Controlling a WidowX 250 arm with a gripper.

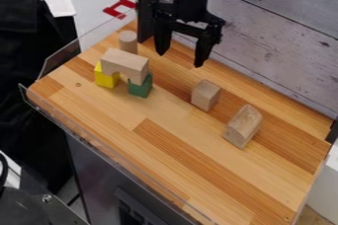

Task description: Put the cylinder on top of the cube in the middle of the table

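Hanging over the far side of the wooden table (161,169), the black two-finger gripper (180,59) has its fingers spread wide apart. Left of it, the pale wooden cylinder (128,42) stands upright toward the table's far left end. Just nearer than the cylinder, a pale wooden arch block (125,62) bridges a yellow block (105,76) on the left and a dark green block (140,88) on the right. Nearer and right of the gripper sits the plain wooden cube (205,95), around mid-table; farther right lies a pale wooden oblong block (243,126), apart from the cube.
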